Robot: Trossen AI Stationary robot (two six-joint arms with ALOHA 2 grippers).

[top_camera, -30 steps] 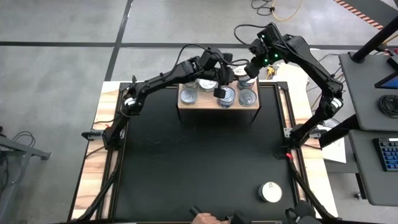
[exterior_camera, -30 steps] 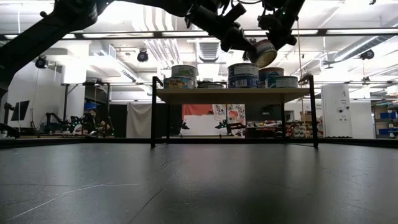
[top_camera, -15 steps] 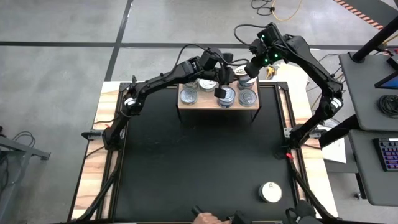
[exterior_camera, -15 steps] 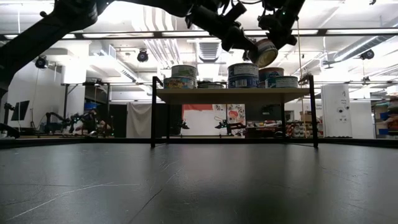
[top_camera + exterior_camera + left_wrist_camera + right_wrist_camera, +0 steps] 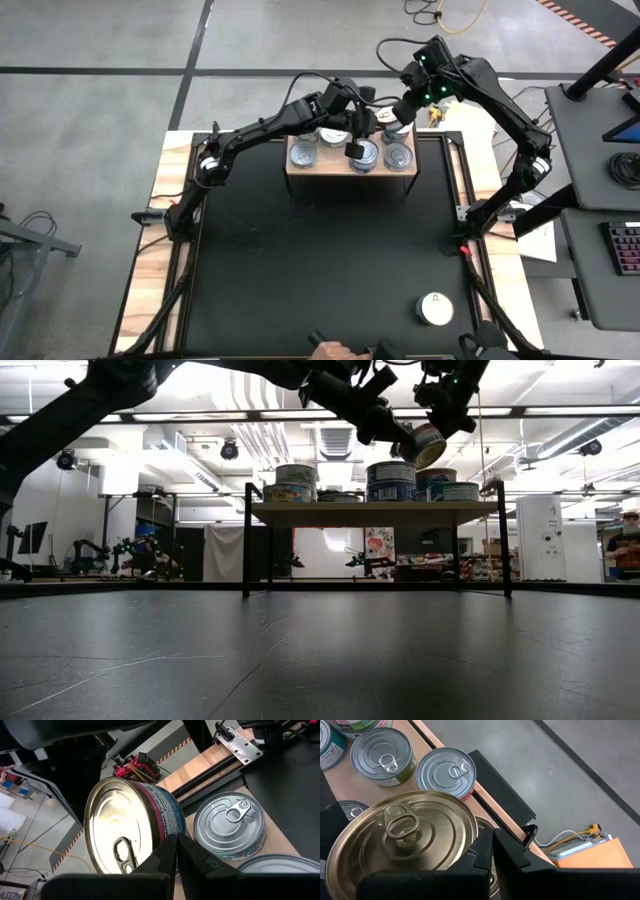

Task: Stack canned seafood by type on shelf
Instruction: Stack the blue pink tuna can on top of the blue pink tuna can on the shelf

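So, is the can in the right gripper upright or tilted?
Tilted: the can hangs slanted in the right gripper, above the shelf.

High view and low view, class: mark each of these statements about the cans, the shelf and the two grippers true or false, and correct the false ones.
1. The gold-topped can hangs tilted above the shelf. True.
2. The white-topped can stands on the shelf. False: it stands alone on the black tabletop, far from the shelf.
3. The right gripper is shut on the gold-topped can. True.
4. The left gripper waits open over the bare tabletop. False: it is shut, up at the shelf beside the lifted can.
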